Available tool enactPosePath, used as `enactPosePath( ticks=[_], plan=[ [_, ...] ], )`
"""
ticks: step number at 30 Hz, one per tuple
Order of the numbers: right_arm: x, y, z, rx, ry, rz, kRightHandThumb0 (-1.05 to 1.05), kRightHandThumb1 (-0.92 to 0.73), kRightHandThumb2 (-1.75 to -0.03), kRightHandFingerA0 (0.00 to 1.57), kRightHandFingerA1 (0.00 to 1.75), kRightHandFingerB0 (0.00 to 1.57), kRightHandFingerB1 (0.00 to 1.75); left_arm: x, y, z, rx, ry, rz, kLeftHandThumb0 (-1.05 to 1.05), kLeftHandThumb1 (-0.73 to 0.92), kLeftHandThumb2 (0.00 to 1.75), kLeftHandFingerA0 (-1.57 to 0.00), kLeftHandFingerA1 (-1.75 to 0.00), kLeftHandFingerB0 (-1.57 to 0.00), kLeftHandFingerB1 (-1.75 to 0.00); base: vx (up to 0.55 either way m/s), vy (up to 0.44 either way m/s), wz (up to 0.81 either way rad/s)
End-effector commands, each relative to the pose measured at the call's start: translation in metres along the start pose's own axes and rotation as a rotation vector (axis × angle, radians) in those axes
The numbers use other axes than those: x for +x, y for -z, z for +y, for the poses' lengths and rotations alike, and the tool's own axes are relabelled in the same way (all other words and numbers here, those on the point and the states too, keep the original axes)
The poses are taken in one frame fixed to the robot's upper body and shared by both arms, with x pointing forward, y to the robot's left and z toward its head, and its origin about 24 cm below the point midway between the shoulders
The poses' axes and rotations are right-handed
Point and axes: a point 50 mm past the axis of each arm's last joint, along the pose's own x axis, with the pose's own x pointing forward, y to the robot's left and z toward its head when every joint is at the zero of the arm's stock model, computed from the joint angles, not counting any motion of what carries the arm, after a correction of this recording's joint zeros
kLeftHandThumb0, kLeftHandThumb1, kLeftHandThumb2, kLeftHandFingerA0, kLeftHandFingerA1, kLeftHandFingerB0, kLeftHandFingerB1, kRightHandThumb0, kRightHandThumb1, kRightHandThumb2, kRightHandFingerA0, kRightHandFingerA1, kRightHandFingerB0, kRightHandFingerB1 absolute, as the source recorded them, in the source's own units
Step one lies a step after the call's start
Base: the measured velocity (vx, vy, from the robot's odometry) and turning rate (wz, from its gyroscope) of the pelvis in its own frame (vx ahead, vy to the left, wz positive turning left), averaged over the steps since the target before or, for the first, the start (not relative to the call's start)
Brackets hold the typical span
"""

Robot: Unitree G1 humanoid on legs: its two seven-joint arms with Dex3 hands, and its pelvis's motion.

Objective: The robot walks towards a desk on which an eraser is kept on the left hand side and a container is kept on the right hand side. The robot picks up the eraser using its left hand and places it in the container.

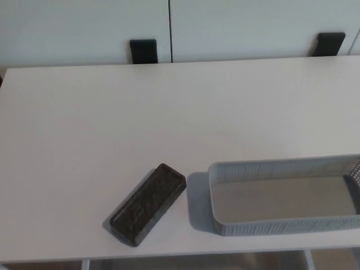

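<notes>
Neither hand was in frame, state unknown; eraser (148, 205) lay diagonal near the worktop's (112, 112) front edge, just left of the container (284, 226).

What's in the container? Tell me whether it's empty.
Empty as far as visible: the container shows only its bare floor, though its right end is cut off. The eraser lies outside, left of it, on the desk.

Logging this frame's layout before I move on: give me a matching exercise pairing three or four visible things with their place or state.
Things:
1. eraser
2. container
3. desk
4. black brackets

Descriptions:
A. white, bearing the other items
B. grey, empty, at the near right
C. dark, lying diagonally, left of the container
D. at the far edge, against the wall panels

Pairs: 1-C, 2-B, 3-A, 4-D. Neither hand is in view.
</notes>
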Motion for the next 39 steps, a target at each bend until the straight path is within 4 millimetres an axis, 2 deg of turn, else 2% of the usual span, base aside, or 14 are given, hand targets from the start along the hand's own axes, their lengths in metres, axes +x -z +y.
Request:
enactPosePath(
  ticks=[1,2,5,6,8,9,10,24,28,29,31,32,38,39],
  plan=[
    [-0.004,-0.002,-0.005,0.002,-0.029,-0.078,-0.44,-0.50,-0.55,0.42,0.54,0.35,0.42,-0.031,-0.004,-0.003,-0.075,0.125,-0.096,-0.30,0.48,0.62,-0.36,-0.45,-0.37,-0.38,0.00,0.000,0.00],
    [-0.004,0.000,-0.004,0.006,-0.033,-0.076,-0.47,-0.37,-0.74,0.43,0.59,0.30,0.50,-0.035,-0.003,-0.003,-0.087,0.125,-0.094,-0.25,0.53,0.56,-0.39,-0.41,-0.37,-0.32,0.00,0.000,0.00],
    [-0.006,0.002,0.000,-0.022,-0.050,-0.092,-0.44,-0.47,-0.54,0.54,0.51,0.38,0.39,-0.057,-0.009,0.000,-0.175,0.093,-0.148,-0.20,0.53,0.56,-0.38,-0.41,-0.34,-0.32,0.00,0.000,0.00],
    [-0.006,0.001,0.001,-0.030,-0.061,-0.103,-0.52,-0.38,-0.73,0.50,0.59,0.35,0.50,-0.067,-0.014,0.003,-0.222,0.055,-0.198,-0.15,0.36,0.83,-0.24,-0.56,-0.17,-0.49,0.00,0.000,0.00],
    [-0.006,-0.001,0.001,-0.053,-0.067,-0.114,-0.53,-0.38,-0.74,0.50,0.60,0.34,0.49,-0.088,-0.025,0.010,-0.358,0.009,-0.289,-0.15,0.56,0.57,-0.16,-0.39,-0.21,-0.28,0.00,0.000,0.00],
    [-0.006,-0.002,0.001,-0.052,-0.067,-0.116,-0.52,-0.38,-0.73,0.49,0.58,0.34,0.49,-0.092,-0.030,0.011,-0.353,-0.004,-0.310,-0.12,0.40,0.86,-0.05,-0.50,-0.10,-0.47,0.00,0.000,0.00],
    [-0.005,-0.003,0.001,-0.056,-0.065,-0.111,-0.43,-0.49,-0.54,0.54,0.49,0.38,0.37,-0.108,-0.042,0.018,-0.321,-0.060,-0.389,-0.21,0.58,0.58,-0.12,-0.41,-0.20,-0.29,0.00,0.000,0.00],
    [-0.002,-0.013,0.002,-0.042,-0.061,-0.131,-0.48,-0.37,-0.72,0.48,0.61,0.34,0.51,-0.229,-0.154,0.096,-0.215,-0.485,-1.194,-0.36,0.54,0.66,-0.06,-0.27,-0.07,-0.27,0.00,0.000,0.00],
    [-0.001,-0.015,0.003,-0.037,-0.061,-0.134,-0.41,-0.49,-0.55,0.52,0.53,0.37,0.41,-0.251,-0.183,0.094,-0.156,-0.453,-1.352,-0.40,0.54,0.64,-0.06,-0.34,-0.09,-0.29,0.00,0.000,0.00],
    [-0.001,-0.016,0.003,-0.042,-0.062,-0.137,-0.42,-0.48,-0.54,0.51,0.54,0.38,0.41,-0.256,-0.196,0.091,-0.142,-0.392,-1.425,-0.27,0.52,0.99,-0.03,-0.53,0.00,-0.49,0.00,0.000,0.00],
    [-0.001,-0.015,0.003,-0.051,-0.065,-0.134,-0.43,-0.48,-0.54,0.51,0.54,0.38,0.41,-0.260,-0.210,0.086,-0.086,-0.331,-1.483,-0.27,0.52,0.99,-0.02,-0.52,0.00,-0.48,0.00,0.000,0.00],
    [-0.001,-0.015,0.004,-0.056,-0.064,-0.131,-0.44,-0.46,-0.54,0.52,0.53,0.38,0.41,-0.261,-0.214,0.084,-0.065,-0.319,-1.496,-0.45,0.51,0.64,-0.13,-0.39,-0.13,-0.32,0.00,0.000,0.00],
    [-0.001,-0.014,0.007,-0.065,-0.071,-0.131,-0.48,-0.37,-0.72,0.46,0.58,0.34,0.50,-0.253,-0.260,0.041,0.092,-0.013,-1.519,-0.38,0.46,0.54,-0.12,-0.44,-0.18,-0.28,0.00,0.000,0.00],
    [-0.001,-0.015,0.009,-0.068,-0.077,-0.135,-0.48,-0.38,-0.73,0.44,0.57,0.33,0.50,-0.245,-0.268,0.032,0.106,0.076,-1.503,-0.26,0.36,0.87,-0.05,-0.55,0.00,-0.50,0.00,0.000,0.00]
  ],
)
